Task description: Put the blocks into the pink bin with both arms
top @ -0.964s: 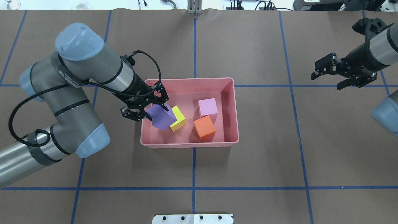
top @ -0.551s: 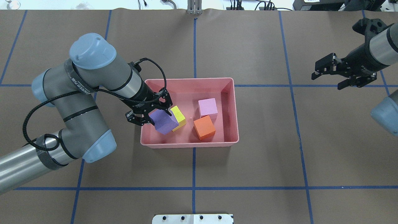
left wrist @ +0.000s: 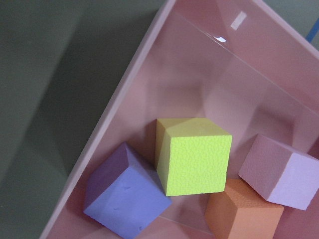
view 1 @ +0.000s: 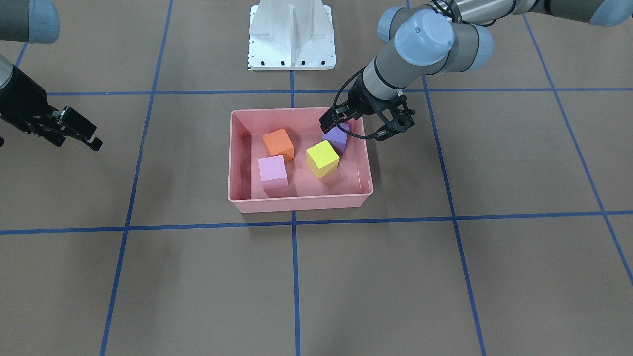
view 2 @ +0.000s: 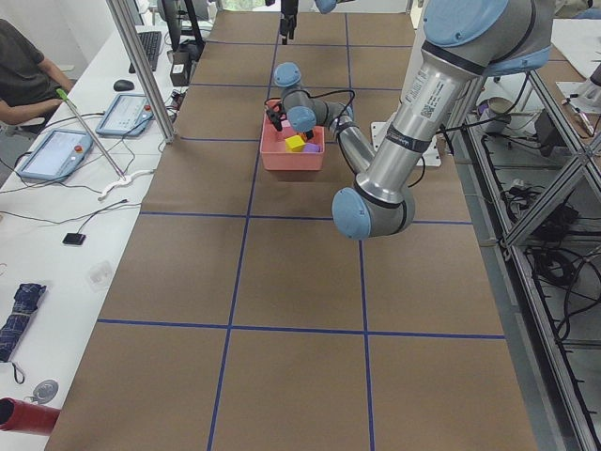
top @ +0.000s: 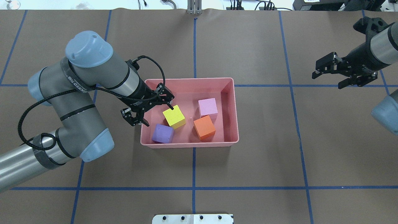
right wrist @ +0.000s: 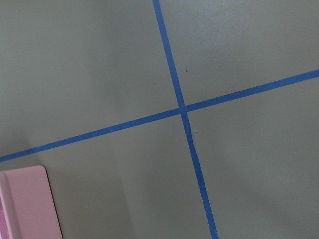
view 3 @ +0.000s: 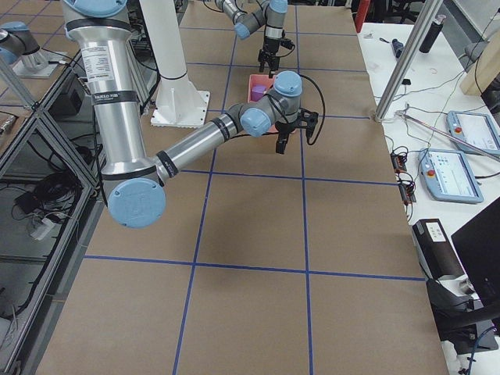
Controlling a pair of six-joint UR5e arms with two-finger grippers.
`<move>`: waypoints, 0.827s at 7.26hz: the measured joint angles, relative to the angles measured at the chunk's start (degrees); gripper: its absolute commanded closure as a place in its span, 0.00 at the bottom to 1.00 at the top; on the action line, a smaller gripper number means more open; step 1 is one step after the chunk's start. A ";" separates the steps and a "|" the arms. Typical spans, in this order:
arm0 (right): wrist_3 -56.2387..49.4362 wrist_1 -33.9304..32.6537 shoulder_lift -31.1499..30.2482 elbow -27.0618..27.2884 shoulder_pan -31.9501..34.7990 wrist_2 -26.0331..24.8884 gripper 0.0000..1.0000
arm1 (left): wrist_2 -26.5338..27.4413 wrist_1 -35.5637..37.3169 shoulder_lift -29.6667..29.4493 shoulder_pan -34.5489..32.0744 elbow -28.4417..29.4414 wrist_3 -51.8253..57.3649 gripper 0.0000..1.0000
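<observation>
The pink bin (top: pixel 189 143) stands mid-table and holds all the blocks: purple (top: pixel 162 133) in its near-left corner, yellow-green (top: pixel 174 116), light pink (top: pixel 207 107) and orange (top: pixel 204 127). My left gripper (top: pixel 155 114) is open and empty over the bin's left end, just above the purple and yellow-green blocks. In the front view it (view 1: pixel 363 129) spans the bin's wall beside the purple block (view 1: pixel 338 137). The left wrist view shows the purple (left wrist: pixel 124 194), yellow-green (left wrist: pixel 197 157), orange (left wrist: pixel 244 214) and light pink (left wrist: pixel 281 174) blocks. My right gripper (top: pixel 328 81) is open and empty, far right of the bin.
The white robot base (view 1: pixel 292 34) stands behind the bin in the front view, and its plate (top: pixel 192 218) shows at the near edge overhead. Blue tape lines grid the brown table. A side bench with tablets (view 2: pixel 56 150) and an operator lie beyond the far edge.
My left gripper has opened and let go of the purple block, which now rests on the bin floor in the near-left corner. The right arm has barely moved.
</observation>
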 measured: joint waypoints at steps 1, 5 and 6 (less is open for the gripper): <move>-1.14 -0.04 -0.54 -0.03 0.90 0.18 0.01 | -0.04 -0.02 2.92 -1.10 -2.66 1.49 0.00; -20.34 -0.20 -6.94 -3.96 10.52 4.37 0.01 | -0.63 -0.19 25.84 -11.20 -16.80 26.93 0.00; -26.90 -0.24 -9.06 -5.34 13.13 4.64 0.01 | -0.75 -0.37 31.25 -15.56 -18.13 37.83 0.00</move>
